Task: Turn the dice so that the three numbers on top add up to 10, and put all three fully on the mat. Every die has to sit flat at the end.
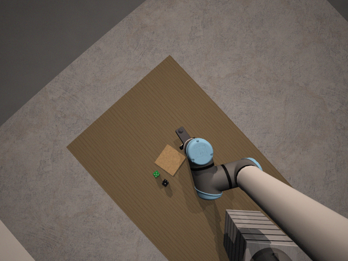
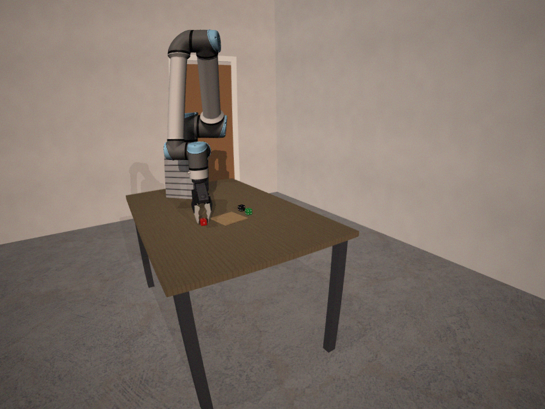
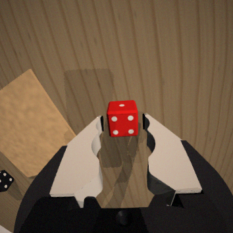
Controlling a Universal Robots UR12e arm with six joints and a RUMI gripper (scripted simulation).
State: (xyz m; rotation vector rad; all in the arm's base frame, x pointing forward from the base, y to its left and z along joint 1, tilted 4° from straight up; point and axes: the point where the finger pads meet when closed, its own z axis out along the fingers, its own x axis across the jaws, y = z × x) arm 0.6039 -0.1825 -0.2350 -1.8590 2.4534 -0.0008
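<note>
My gripper (image 2: 202,220) (image 3: 122,116) is open, its fingertips on either side of the red die (image 2: 203,222) (image 3: 122,123) with gaps between. The red die sits beside the mat (image 1: 170,160) (image 2: 229,218) (image 3: 29,131). Its upper face seems to show four, a side face one. The arm hides it in the top view. The green die (image 1: 156,174) (image 2: 248,211) lies off the mat and seems to show five on top. The black die (image 1: 165,183) (image 2: 241,207) (image 3: 4,181) lies near it, also off the mat. I cannot tell its top number for certain.
The wooden table (image 1: 132,118) (image 2: 264,246) carries everything. A striped block (image 1: 253,222) (image 2: 176,180) stands under the arm's base. The forearm (image 1: 292,199) reaches over the table in the top view.
</note>
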